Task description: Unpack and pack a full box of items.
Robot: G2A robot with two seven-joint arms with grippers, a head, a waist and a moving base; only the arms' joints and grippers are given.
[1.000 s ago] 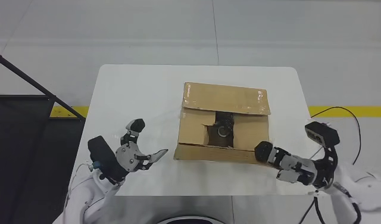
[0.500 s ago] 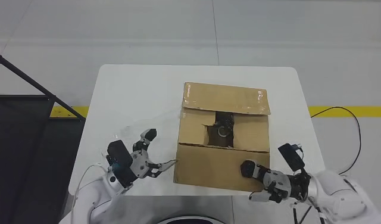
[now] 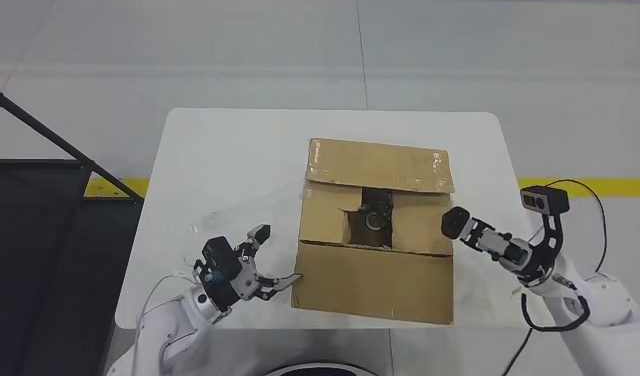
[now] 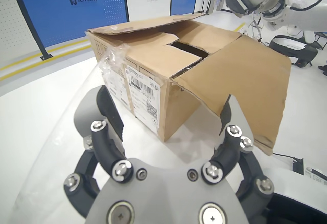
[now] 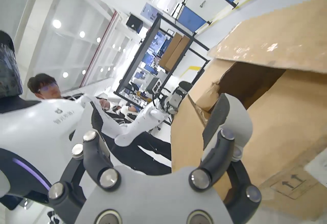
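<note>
A brown cardboard box [image 3: 375, 191] stands in the middle of the white table [image 3: 235, 151]. Its far flap [image 3: 378, 164] and a side flap partly cover the top, leaving a hole where a dark round item [image 3: 377, 214] shows. The front flap [image 3: 375, 286] is folded outward toward the table's near edge and also shows as the front flap [image 4: 242, 82]. My left gripper [image 3: 273, 255] is open at the box's front left corner, with the labelled box corner [image 4: 153, 97] just beyond its fingers. My right gripper [image 5: 158, 120] is open beside the box's right wall [image 5: 281, 112], nothing held.
Crumpled clear tape [image 4: 112, 56] clings to the box's left end, and a clear film strip [image 3: 225, 216] trails over the table to its left. A black cable [image 3: 580, 188] runs off the table's right side. The strip of table beyond the box is bare white surface.
The front flap has swung outward and down. My right arm swept from the box's front right corner along its front, then up to its right side. My left gripper moved closer to the front left corner.
</note>
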